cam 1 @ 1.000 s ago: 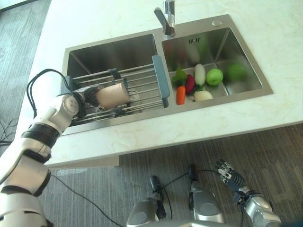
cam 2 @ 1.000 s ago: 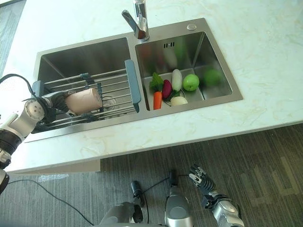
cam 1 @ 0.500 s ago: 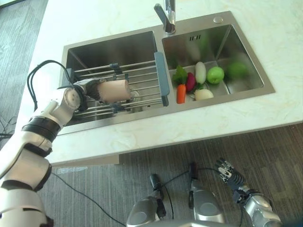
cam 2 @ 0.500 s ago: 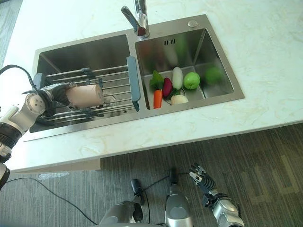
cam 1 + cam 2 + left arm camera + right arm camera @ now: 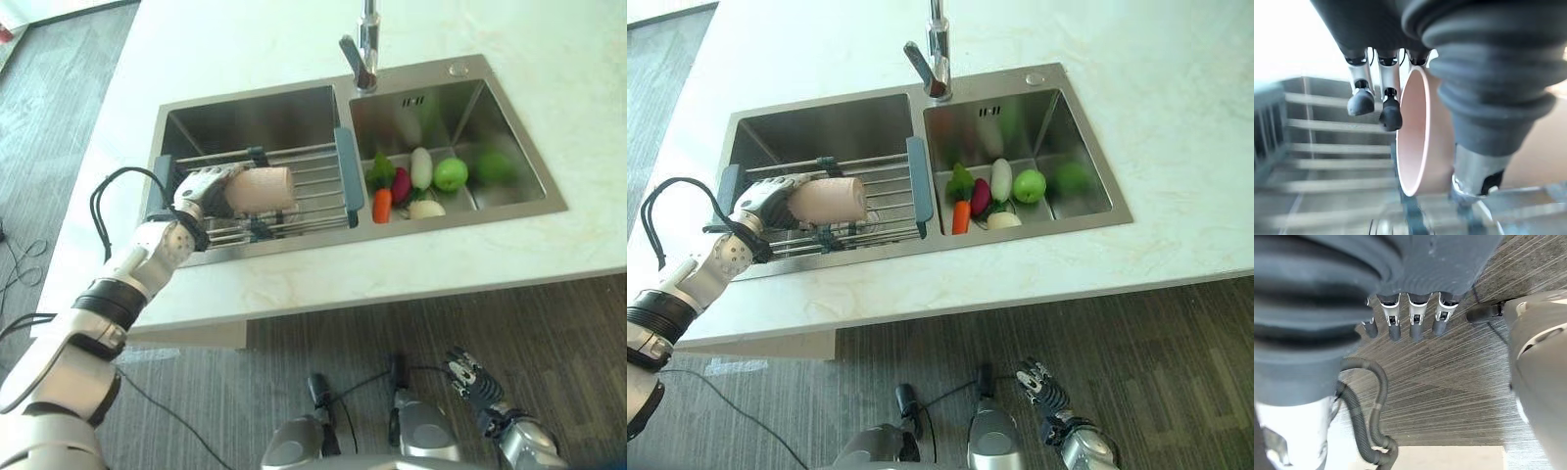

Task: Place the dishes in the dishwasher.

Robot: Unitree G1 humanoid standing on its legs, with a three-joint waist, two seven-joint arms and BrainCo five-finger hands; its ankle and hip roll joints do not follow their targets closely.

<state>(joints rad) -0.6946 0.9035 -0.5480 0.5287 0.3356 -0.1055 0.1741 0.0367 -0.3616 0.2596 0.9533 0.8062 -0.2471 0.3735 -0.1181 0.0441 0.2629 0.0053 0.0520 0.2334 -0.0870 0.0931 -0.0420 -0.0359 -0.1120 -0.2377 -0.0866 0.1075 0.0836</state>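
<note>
Left hand (image 5: 201,186) over the left basin of the double sink (image 5: 245,116), fingers (image 5: 1391,113) and thumb curled round a pale pink cup (image 5: 261,189). Cup held on its side, open mouth toward the right, above the wire rack (image 5: 309,186) spanning the left basin; whether touching the bars or just clear of them, cannot tell. In the left wrist view, cup rim seen edge-on between the fingers and the thumb, rack bars behind. Rack fitted with a grey-blue end piece (image 5: 349,176) at its right end, beside the divider between basins. Right basin holding a cluster of produce: carrot (image 5: 382,205), dark red vegetable (image 5: 400,185), white vegetable (image 5: 421,167), green apple (image 5: 451,174), a pale round item (image 5: 425,209) near the front wall. Faucet (image 5: 363,57) at the rear edge, between the basins, spout angled toward the left. Pale marbled bench (image 5: 392,269) around the sink. Right hand (image 5: 470,380) low beside the body, above dark carpet floor (image 5: 294,343); fingers (image 5: 1417,321) straight and relaxed, holding nothing.
</note>
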